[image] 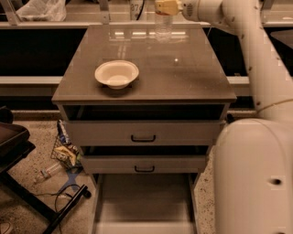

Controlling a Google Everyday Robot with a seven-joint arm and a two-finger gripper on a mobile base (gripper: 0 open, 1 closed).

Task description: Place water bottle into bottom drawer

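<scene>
the gripper (165, 7) pinches the top of the water bottle (163, 28) over the cabinet's (183, 77) far edge, label unreadable, bottom drawer (144, 201) open.

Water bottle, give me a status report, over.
End effector at far edge of cabinet top, shut on water bottle by its top. Bottom drawer pulled open. Bowl nearer camera, apart from bottle.

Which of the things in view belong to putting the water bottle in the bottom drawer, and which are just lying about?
Job: water bottle, held by the gripper at the back of the cabinet; bottom drawer, pulled open.
Lying about: bowl on the cabinet top; plastic bag; floor clutter.
</scene>
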